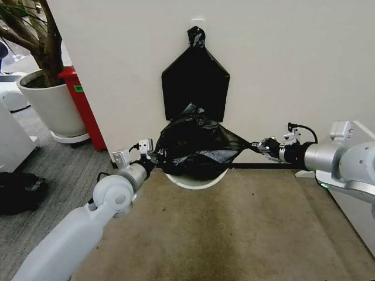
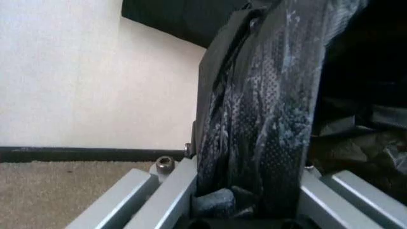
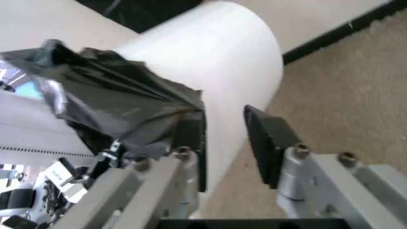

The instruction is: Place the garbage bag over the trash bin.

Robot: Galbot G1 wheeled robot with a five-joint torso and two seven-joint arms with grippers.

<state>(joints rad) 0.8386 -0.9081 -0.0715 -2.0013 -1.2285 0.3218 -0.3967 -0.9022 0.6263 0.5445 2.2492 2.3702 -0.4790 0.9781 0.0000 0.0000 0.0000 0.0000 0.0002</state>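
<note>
We see the thin glossy black garbage bag (image 1: 196,143) stretched above the small round white plastic trash bin (image 1: 195,180) at the wall's foot. The left gripper (image 1: 153,159) clamps the bag's left edge. The right gripper (image 1: 262,146) is slightly open, film snagged on one finger (image 3: 190,143). Risk: that corner slips off and the mouth collapses before seating.
</note>
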